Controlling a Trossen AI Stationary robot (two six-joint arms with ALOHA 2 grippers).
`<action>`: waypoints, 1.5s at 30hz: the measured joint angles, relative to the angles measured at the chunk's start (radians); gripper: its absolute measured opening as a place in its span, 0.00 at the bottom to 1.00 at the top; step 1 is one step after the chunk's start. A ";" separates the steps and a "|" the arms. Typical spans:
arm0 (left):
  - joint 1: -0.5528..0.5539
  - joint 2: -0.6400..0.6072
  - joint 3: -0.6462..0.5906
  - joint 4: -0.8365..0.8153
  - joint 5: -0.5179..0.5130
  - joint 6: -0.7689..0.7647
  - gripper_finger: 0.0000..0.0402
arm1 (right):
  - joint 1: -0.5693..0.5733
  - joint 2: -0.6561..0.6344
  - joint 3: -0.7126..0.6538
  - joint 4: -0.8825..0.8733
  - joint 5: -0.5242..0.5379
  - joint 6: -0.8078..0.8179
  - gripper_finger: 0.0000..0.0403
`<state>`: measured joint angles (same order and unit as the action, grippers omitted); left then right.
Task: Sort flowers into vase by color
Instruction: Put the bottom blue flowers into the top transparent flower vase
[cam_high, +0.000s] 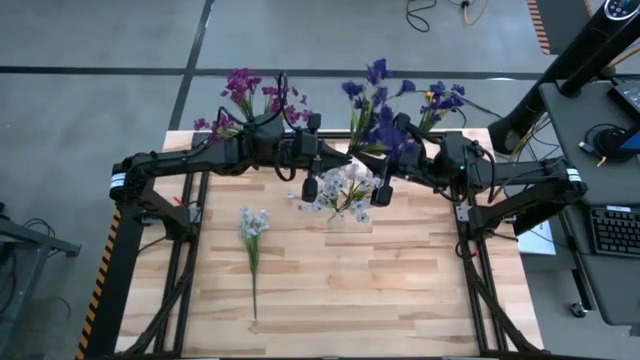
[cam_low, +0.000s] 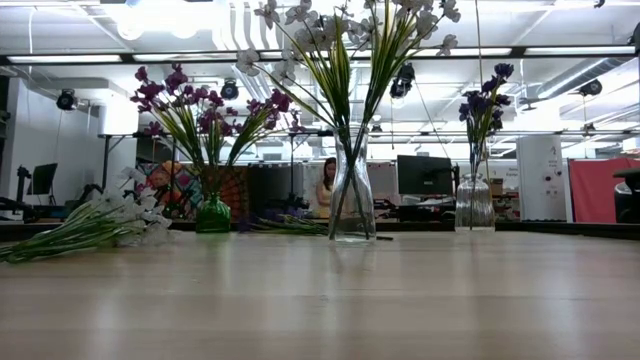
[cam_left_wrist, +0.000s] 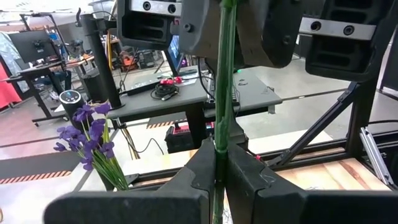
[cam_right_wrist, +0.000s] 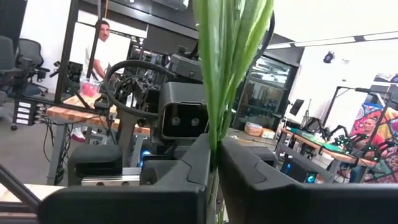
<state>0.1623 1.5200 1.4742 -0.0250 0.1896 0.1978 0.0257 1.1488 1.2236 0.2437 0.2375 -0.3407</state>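
High view: I have both arms meeting over the table's centre, above the clear vase (cam_high: 338, 212) that holds the white flowers (cam_high: 345, 188). The left gripper (cam_high: 311, 186) sits at 12 o'clock of that bunch, the right gripper (cam_high: 384, 192) at 1 o'clock. The magenta flowers (cam_high: 245, 95) stand at the far edge toward 11 o'clock, and 2 blue-violet sprays (cam_high: 372, 100) toward 1 o'clock. 1 loose white spray (cam_high: 252, 226) lies flat on the table (cam_high: 330, 300) at 9 o'clock of the clear vase, well apart from it.

Low view: The clear vase (cam_low: 352, 195) stands upright at centre with its white sprays fanning upward. A green vase (cam_low: 212, 213) holds the magenta flowers at 9 o'clock of it; a glass vase (cam_low: 474, 203) holds blue-violet blooms at 3 o'clock. The loose spray (cam_low: 75, 228) lies far to the 9 o'clock side. Neither gripper shows here.

Left wrist view: The left gripper (cam_left_wrist: 221, 177) is clamped fully onto 1 thin green stem (cam_left_wrist: 224, 93).

Right wrist view: The right gripper (cam_right_wrist: 214, 163) is closed tight on a bundle of green stems and leaves (cam_right_wrist: 227, 68).

Handling, in my judgement: the sprays are light, the stems thin and springy, and the blossoms snag easily. I would grip low on the stem, never on the blossoms.
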 joint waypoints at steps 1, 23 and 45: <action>0.000 0.000 0.000 0.001 -0.001 0.000 0.02 | 0.000 0.000 0.000 -0.001 0.000 0.000 0.04; -0.001 -0.115 -0.001 -0.157 -0.091 0.070 0.55 | 0.000 -0.089 0.000 -0.027 0.170 -0.017 0.03; -0.362 -0.670 -0.476 -0.195 -0.524 -0.113 0.56 | -0.371 -0.303 -0.288 -0.287 0.269 0.229 0.03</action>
<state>-0.1992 0.8505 0.9984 -0.2200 -0.3340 0.0848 -0.3457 0.8463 0.9353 -0.0432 0.5067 -0.1118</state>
